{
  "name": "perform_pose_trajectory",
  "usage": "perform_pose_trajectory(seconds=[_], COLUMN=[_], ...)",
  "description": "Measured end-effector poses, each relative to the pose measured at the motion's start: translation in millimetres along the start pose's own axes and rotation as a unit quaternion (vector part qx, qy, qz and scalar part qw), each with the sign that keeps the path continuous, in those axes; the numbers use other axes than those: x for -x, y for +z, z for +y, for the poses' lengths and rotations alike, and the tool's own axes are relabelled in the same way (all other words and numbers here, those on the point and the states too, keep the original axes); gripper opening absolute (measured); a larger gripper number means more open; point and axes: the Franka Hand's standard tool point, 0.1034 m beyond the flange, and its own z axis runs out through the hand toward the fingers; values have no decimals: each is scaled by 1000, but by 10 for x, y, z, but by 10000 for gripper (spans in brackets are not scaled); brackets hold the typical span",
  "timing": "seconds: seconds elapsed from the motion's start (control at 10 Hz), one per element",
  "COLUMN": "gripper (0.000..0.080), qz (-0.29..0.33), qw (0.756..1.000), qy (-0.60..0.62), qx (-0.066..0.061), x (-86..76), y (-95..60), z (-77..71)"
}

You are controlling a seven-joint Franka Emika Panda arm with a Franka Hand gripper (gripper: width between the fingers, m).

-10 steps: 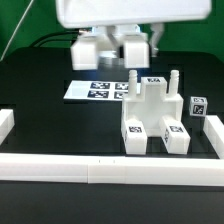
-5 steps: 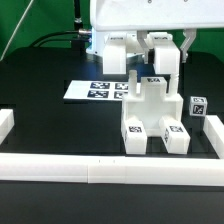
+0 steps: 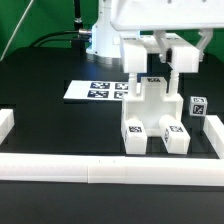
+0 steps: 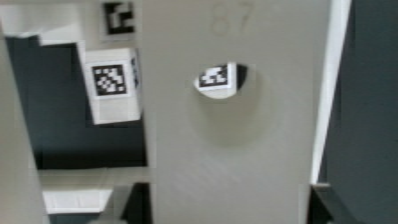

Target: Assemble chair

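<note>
— Gripper [image 3: 158, 72] sits right over the chair [image 3: 153, 118], fingers narrow; a grip can't be confirmed. Chair's beside the marker board [image 3: 98, 90].
— Wrist camera: a white part fills much of the shot, three tags beyond it.

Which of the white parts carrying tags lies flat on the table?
The marker board, a thin sheet on the exterior view's left; the chair beside it stands upright and blocky.

Matte, smooth white plastic on the chair [image 3: 153, 120]; black, dull table [image 3: 50, 125]; marker board [image 3: 98, 89] probably paper-thin, matt.
</note>
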Motion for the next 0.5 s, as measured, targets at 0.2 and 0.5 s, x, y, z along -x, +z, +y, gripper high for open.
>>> perform_pose_trajectory(seconds=[0.2, 0.5], gripper=[284, 284], qz=[0, -2], qw=[1000, 1000], qy=[2, -11], qx=[0, 1], x=[-11, 52], y=[-3, 43], z=[22, 31])
